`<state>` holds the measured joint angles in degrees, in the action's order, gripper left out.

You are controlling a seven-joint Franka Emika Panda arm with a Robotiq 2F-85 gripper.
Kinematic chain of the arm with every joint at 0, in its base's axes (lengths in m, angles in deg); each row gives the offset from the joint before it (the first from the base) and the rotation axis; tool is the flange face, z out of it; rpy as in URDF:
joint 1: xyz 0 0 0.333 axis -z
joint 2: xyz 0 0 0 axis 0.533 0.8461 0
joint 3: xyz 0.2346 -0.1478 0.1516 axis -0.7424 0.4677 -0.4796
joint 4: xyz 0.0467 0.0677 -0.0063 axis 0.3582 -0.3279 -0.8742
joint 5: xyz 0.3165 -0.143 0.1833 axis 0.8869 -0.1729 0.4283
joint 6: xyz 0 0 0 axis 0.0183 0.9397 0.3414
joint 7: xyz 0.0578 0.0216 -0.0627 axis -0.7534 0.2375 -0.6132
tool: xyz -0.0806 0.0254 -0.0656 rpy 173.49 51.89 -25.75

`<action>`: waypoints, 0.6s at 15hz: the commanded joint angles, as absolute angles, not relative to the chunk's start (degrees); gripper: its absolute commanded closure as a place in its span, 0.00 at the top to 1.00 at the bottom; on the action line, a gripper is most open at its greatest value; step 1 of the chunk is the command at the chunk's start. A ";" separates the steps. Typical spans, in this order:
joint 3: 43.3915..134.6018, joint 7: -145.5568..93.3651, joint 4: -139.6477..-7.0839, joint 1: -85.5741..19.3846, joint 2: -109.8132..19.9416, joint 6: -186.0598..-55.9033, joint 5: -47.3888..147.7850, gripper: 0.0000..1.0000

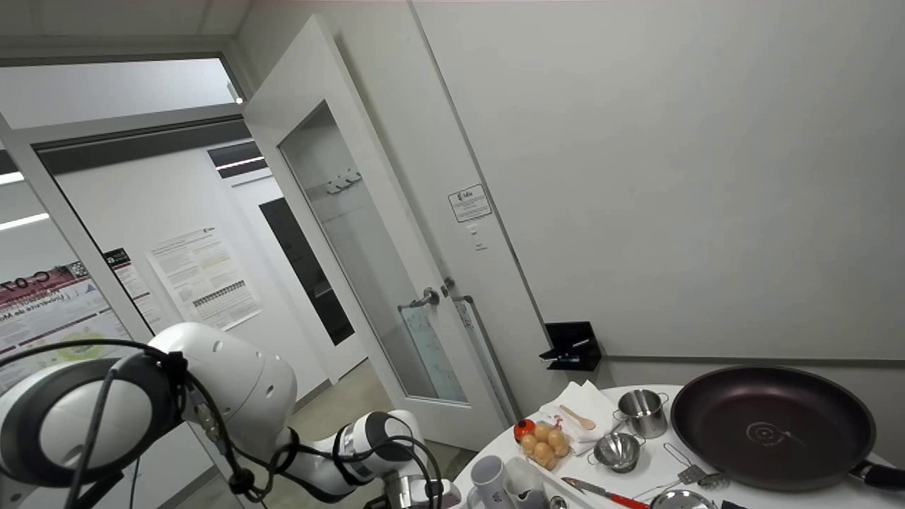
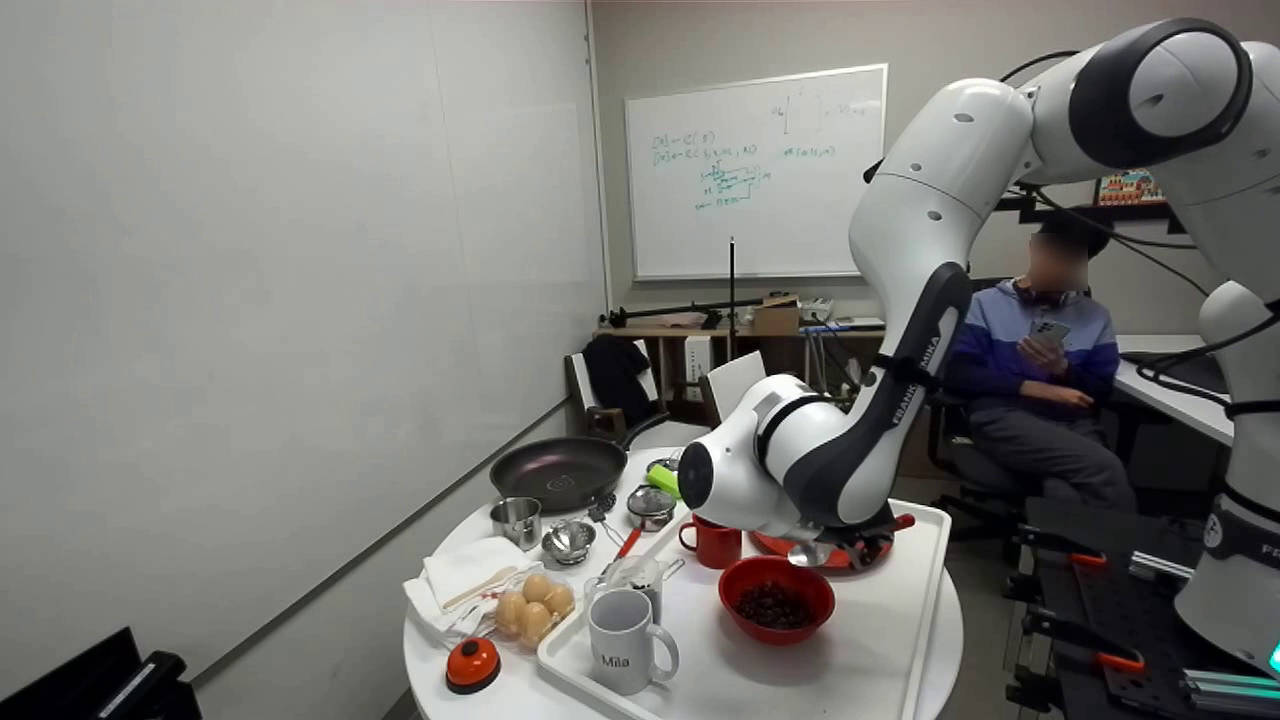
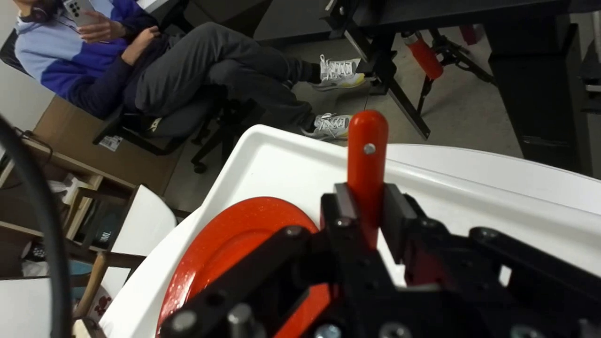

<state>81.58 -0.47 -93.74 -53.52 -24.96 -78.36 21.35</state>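
Claw [image 3: 371, 206] was pinched nearly tight on a (prob.) red-handled spoon [image 3: 368, 164], over the tray [image 2: 870, 640] nr the red plate [image 3: 244, 213]. Handle end [image 2: 904, 522] stuck out one side, metal head [image 2: 808, 553] the other, presumably so the head was left free nr the bowl [image 2: 776, 634], whose walls corralled dark bits [image 2: 773, 605]. Wrist cam gave grip + silver dot [image 3: 369, 149] on the handle; head & bowl showed only in an exterior view.
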 commanded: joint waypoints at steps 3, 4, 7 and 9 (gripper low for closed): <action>81.91 2.37 -88.55 -56.68 -20.78 -72.55 19.09 0.05; 81.85 3.03 -87.75 -57.13 -19.90 -71.86 18.77 0.05; 81.65 5.08 -85.41 -58.73 -17.42 -70.14 17.47 0.05; 81.39 5.64 -84.48 -59.43 -16.18 -69.87 16.65 0.05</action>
